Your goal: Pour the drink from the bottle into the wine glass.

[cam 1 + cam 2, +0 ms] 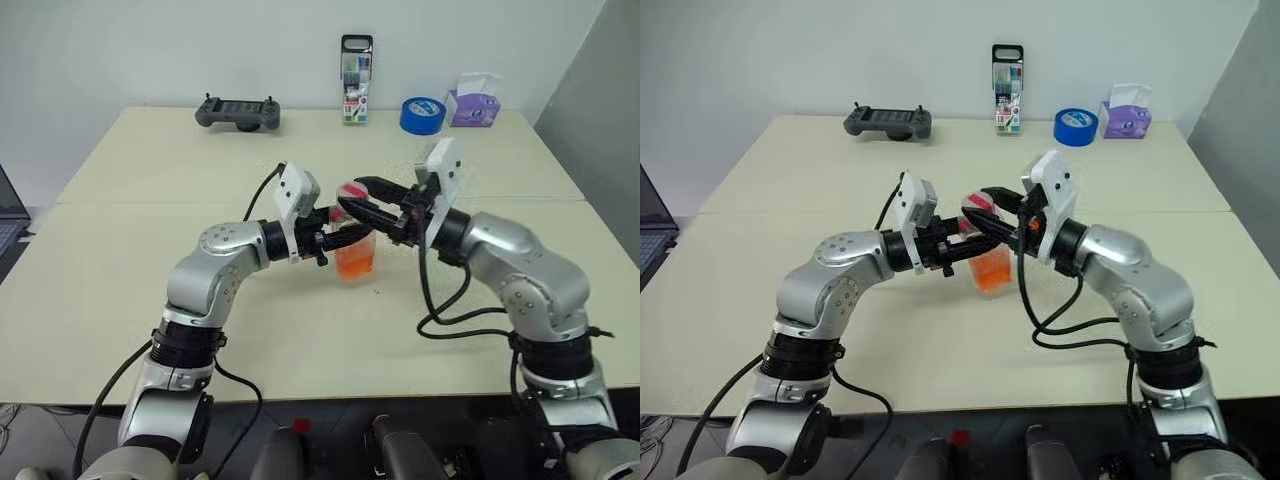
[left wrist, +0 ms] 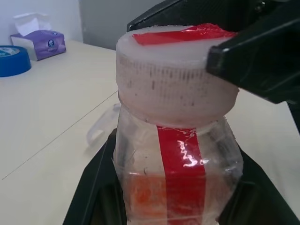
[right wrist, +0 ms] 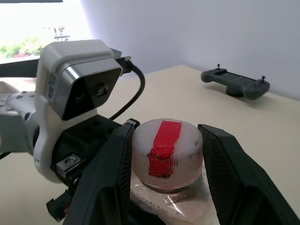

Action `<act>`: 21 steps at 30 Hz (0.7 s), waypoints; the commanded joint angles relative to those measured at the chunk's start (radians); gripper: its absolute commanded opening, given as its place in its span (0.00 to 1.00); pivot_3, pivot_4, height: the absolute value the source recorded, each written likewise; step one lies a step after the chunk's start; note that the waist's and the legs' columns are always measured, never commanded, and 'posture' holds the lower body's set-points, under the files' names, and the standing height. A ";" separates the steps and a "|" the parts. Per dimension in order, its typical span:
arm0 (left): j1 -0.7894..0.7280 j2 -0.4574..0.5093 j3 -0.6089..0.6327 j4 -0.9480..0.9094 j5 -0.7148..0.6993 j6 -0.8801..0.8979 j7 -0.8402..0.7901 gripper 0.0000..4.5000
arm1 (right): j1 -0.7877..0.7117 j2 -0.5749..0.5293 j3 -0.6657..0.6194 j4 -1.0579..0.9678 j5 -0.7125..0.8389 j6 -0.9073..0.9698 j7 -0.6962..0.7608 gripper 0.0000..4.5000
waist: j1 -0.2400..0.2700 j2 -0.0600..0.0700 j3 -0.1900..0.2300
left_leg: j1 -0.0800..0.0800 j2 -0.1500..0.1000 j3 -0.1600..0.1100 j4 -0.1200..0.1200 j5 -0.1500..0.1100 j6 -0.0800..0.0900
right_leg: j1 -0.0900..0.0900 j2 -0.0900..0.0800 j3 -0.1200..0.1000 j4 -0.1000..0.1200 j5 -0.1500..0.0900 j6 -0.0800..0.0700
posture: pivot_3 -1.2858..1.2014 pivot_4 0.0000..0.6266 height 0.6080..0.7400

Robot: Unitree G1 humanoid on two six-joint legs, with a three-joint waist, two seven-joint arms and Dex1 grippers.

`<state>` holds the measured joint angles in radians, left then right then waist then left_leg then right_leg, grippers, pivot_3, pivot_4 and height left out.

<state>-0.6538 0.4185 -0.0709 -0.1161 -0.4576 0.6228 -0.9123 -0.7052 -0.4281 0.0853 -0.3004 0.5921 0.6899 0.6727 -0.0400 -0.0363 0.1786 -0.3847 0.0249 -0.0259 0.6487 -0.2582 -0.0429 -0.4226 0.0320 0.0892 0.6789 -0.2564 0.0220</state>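
Note:
The small clear bottle (image 1: 355,250) is held upright just above the table's middle, with the orange drink (image 1: 355,264) filling its lower part. My left gripper (image 1: 340,240) reaches in level from the left and is shut on the bottle's body. My right gripper (image 1: 350,203) comes in from the right and is shut on the whitish cap (image 3: 166,157), one black finger (image 3: 105,173) on each side of it. A red strip (image 2: 180,159) runs over the cap and down the bottle's side. A faint clear shape (image 2: 101,129) lies on the table behind the bottle; I cannot tell whether it is the wine glass.
Along the table's far edge (image 1: 300,112) stand a grey handheld controller (image 1: 237,112), a pack of markers (image 1: 355,80), a blue tape roll (image 1: 422,115) and a purple tissue box (image 1: 473,105). A seam (image 1: 150,203) crosses the tabletop.

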 commanded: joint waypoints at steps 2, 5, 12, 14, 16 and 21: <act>-0.008 0.053 -0.020 -0.139 -0.137 0.024 -0.181 0.40 | -0.150 -0.089 0.053 0.189 -0.013 -0.128 0.365 0.41 | -0.008 0.000 0.000 | 0.001 0.000 0.000 -0.001 0.000 0.000 | 0.000 0.000 0.000 0.000 0.000 0.000 | 0.52 0.24 1.00; -0.009 0.074 -0.029 -0.138 -0.130 0.001 -0.212 0.40 | -0.200 -0.106 0.079 0.281 -0.038 -0.156 0.454 0.41 | -0.015 0.000 0.000 | 0.001 0.000 -0.001 -0.002 0.000 0.000 | 0.000 0.001 -0.001 -0.001 0.000 0.000 | 0.52 0.24 1.00; -0.016 0.067 0.015 -0.095 -0.095 -0.014 -0.151 0.40 | -0.143 -0.234 -0.029 0.196 0.092 0.060 0.471 0.85 | -0.002 0.000 0.000 | -0.001 0.000 -0.002 0.000 0.000 0.000 | 0.000 -0.001 -0.001 -0.001 0.001 -0.002 | 0.52 0.24 1.00; 0.002 0.039 0.024 -0.082 -0.079 -0.024 -0.093 0.40 | -0.058 -0.269 -0.115 0.061 0.153 0.159 0.363 0.99 | 0.005 0.000 0.000 | -0.002 0.000 -0.002 0.000 0.000 0.000 | 0.000 -0.001 -0.001 -0.002 0.001 -0.002 | 0.52 0.24 1.00; 0.014 0.014 0.030 -0.073 -0.070 -0.031 -0.046 0.40 | 0.020 -0.272 -0.190 -0.069 0.215 0.234 0.256 0.99 | 0.007 0.000 0.000 | -0.002 0.000 -0.002 0.000 0.000 0.000 | 0.000 -0.001 0.000 -0.001 0.001 -0.001 | 0.52 0.24 1.00; 0.013 -0.023 0.025 -0.046 -0.058 -0.052 0.016 0.40 | 0.074 -0.112 -0.243 -0.261 0.216 0.273 -0.099 0.99 | -0.007 0.000 0.000 | 0.000 0.001 -0.002 0.000 0.000 0.000 | 0.000 0.000 0.003 0.001 0.000 0.000 | 0.52 0.24 1.00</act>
<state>-0.6298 0.3994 -0.0705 -0.1501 -0.5109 0.6015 -0.9124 -0.6275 -0.5672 -0.1393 -0.4909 0.8112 0.9668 0.6779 -0.0468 -0.0360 0.1788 -0.3839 0.0262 -0.0278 0.6480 -0.2583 -0.0426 -0.4227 0.0332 0.0916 0.6803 -0.2563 0.0218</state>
